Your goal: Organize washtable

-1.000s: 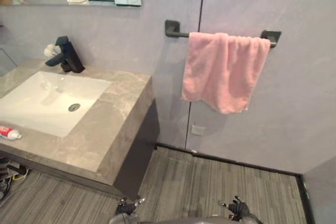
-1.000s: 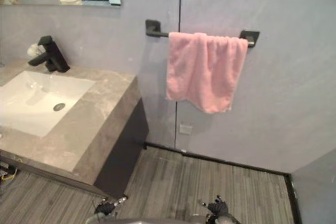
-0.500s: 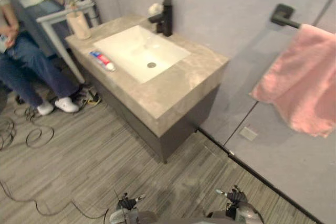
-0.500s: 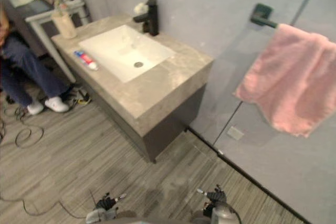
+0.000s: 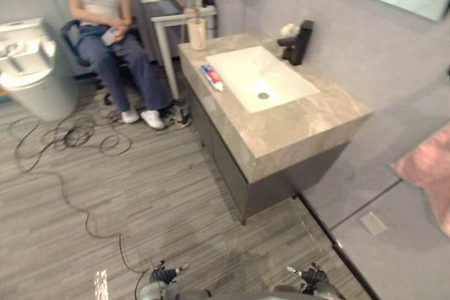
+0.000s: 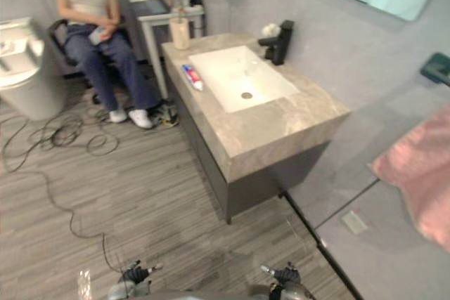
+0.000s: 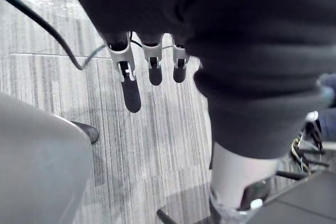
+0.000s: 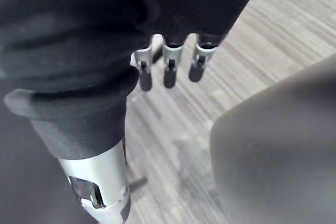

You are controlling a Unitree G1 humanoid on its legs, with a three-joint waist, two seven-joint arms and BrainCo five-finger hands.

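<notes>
The washtable (image 5: 304,121) has a grey marble top and a white sink (image 5: 275,69) with a black faucet (image 5: 299,33) at the wall. A red, white and blue toothpaste tube (image 5: 211,77) lies on the rim beside the basin. A beige cup (image 5: 197,33) stands at the far corner. My left hand (image 5: 163,275) and right hand (image 5: 311,276) hang low over the floor, well short of the washtable. The left hand's fingers (image 7: 126,59) and the right hand's fingers (image 8: 169,66) are straight and hold nothing.
A pink towel (image 5: 430,173) hangs on the right wall. A person (image 5: 105,12) sits on a chair past the washtable, next to a small white table (image 5: 169,12). A white toilet (image 5: 28,68) stands at the left. Cables (image 5: 67,135) loop across the floor.
The camera has swung left: the towel slid to the right edge, and the whole washtable, the seated person and the toilet came into view. Both hands stay low and empty.
</notes>
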